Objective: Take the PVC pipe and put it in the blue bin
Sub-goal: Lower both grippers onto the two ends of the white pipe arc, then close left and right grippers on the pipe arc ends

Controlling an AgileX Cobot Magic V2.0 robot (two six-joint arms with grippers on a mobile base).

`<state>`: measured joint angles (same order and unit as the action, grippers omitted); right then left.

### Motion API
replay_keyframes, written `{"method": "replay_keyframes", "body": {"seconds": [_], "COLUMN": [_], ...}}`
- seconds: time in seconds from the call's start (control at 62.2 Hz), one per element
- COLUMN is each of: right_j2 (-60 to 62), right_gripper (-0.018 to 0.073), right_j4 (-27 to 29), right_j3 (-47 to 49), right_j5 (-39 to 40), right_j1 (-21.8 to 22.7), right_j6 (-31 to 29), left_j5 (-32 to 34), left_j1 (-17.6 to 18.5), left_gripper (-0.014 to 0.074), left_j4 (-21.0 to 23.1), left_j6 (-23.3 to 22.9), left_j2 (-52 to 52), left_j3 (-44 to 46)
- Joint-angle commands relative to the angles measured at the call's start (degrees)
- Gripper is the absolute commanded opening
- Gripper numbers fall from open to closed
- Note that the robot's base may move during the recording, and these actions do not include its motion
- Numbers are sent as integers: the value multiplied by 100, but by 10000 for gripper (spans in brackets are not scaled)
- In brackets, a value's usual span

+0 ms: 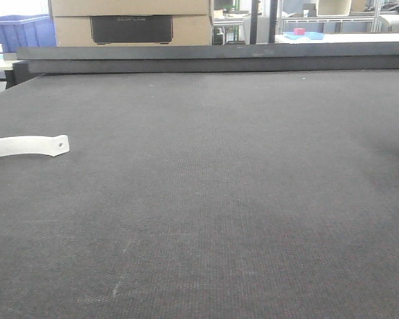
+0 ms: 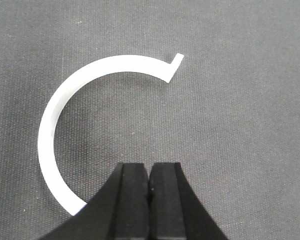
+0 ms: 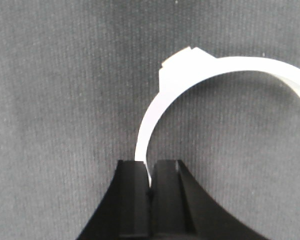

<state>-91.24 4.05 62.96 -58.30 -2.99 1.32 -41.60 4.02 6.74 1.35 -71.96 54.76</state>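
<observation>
Front cam: light even, diffuse, no hard shadows. Surface (image 1: 213, 199) mid-grey w/ fine grain/noise. Backgrd (image 1: 332, 20) brighter, slightly soft, blown out white at top-left.

Left wrist cam: bright, flat. White PVC pipe (image 2: 47, 130) near clipping, only a faint shadow along its inner edge. Left end effector (image 2: 149, 182) solid black, no surface detail, edges crisp.

Right wrist cam: dimmer, patchy. Dark blotches on weave ahead & to left of right end effector (image 3: 150, 182); corners fall off. 2nd PVC pipe (image 3: 185, 70) soft-focus, grey shading on its band.
</observation>
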Motion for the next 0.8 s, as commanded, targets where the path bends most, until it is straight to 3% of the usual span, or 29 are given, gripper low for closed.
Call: {"method": "replay_keyframes", "body": {"seconds": [0.0, 0.177, 0.257, 0.676, 0.788], "right_j2": [-64, -227, -338, -811, -808], "right_gripper": [-102, 177, 244, 243, 123], "right_j4": [6, 50, 50, 59, 59], "right_j3": [48, 48, 48, 48, 48], "right_j5": [41, 51, 167, 373, 340], "right_j1": [-15, -15, -15, -15, -15], "right_j6": [11, 11, 11, 11, 11], "left_j5": [-12, -60, -60, -65, -65], "left_j1": [10, 10, 10, 10, 10], "left_gripper": [-111, -111, -111, -111, -111], "left_j4": [84, 180, 180, 194, 194], "left_j6": [-54, -54, -54, -54, -54], "left_j2": [-1, -1, -1, -1, -1], "left_j3": [44, 44, 44, 44, 44]}}
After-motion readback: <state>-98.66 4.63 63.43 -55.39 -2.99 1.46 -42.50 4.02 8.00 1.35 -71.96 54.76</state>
